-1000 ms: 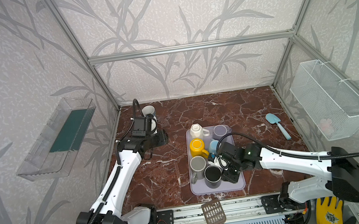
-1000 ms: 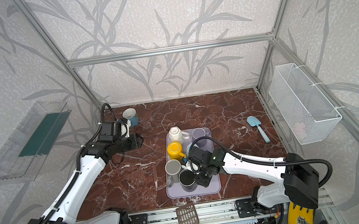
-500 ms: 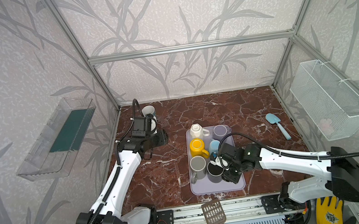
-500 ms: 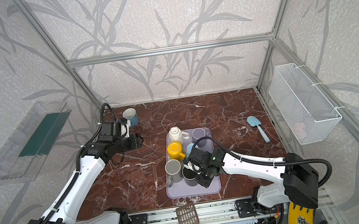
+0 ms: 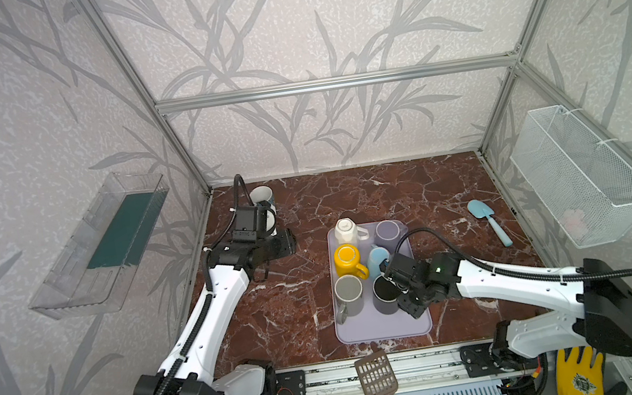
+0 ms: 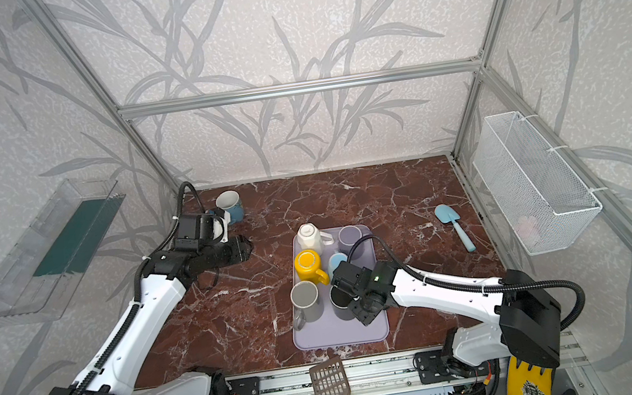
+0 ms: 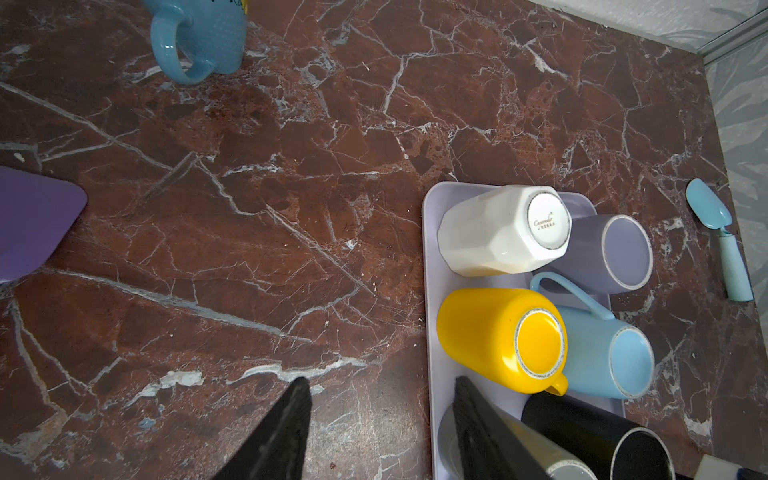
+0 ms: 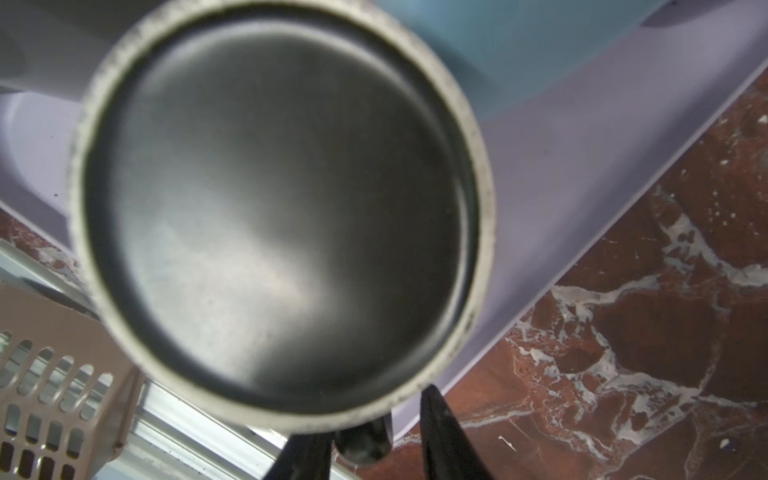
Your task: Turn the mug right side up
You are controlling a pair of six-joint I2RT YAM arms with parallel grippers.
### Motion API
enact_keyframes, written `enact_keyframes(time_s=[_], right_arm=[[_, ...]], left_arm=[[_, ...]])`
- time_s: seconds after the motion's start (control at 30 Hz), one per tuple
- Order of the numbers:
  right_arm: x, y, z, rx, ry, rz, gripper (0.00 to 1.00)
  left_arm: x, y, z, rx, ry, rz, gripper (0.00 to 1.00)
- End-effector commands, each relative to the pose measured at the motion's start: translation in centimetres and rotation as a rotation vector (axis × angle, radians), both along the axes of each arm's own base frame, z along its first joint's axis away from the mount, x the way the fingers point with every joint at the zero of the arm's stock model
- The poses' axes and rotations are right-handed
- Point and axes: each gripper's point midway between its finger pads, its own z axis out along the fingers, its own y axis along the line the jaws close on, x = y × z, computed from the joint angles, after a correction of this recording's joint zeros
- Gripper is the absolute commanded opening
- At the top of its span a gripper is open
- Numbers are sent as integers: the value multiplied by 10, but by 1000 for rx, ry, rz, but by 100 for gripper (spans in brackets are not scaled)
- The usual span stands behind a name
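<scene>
A black mug [image 5: 384,290] stands on the lavender tray [image 5: 383,329], its pale-ringed round face [image 8: 282,199] turned up at the right wrist camera. My right gripper [image 8: 368,419] is open around the mug's handle [image 8: 361,436]. One finger touches the handle and the other stands a little off it. In both top views the right gripper [image 6: 345,295] sits at the mug's right side. Beyond the tray's left side, my left gripper [image 7: 379,382] hovers open over bare marble with nothing in it, also in a top view [image 5: 289,245].
White [image 5: 346,230], lavender [image 5: 387,231], yellow [image 5: 347,259], light blue [image 5: 377,260] and grey [image 5: 347,291] mugs crowd the tray. A blue mug [image 5: 261,195] stands at the back left. A blue scoop [image 5: 487,220] lies to the right. A brown spatula [image 5: 375,375] lies on the front rail.
The black mug and my right gripper have shifted a little toward the back of the tray. The left arm has not moved.
</scene>
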Motion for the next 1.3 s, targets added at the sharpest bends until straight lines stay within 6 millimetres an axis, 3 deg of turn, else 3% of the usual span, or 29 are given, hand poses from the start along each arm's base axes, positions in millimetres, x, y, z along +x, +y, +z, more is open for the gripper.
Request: enact_keyframes(time_s=[0.0,0.7,0.8,0.87,0.9,1.27], right_arm=[[11,5,13,19,-52,-31,37],[16,22,2,14,-33,21,27],[18,23,3,11,-35,26,20],[19,24,3,6,-34,31,6],[19,24,3,2,-34,33,4],[14,35,37,97,-58,138,0]], left_arm=[[-4,-1,6,-10,-12,2,57],[-5,0,5,3,-7,-5,58],[-5,0,5,1,-7,-6,58],[-4,0,6,-1,-9,-8,58],[-4,-1,6,0,-8,-9,58],[-5,0,8,4,-10,-12,58]])
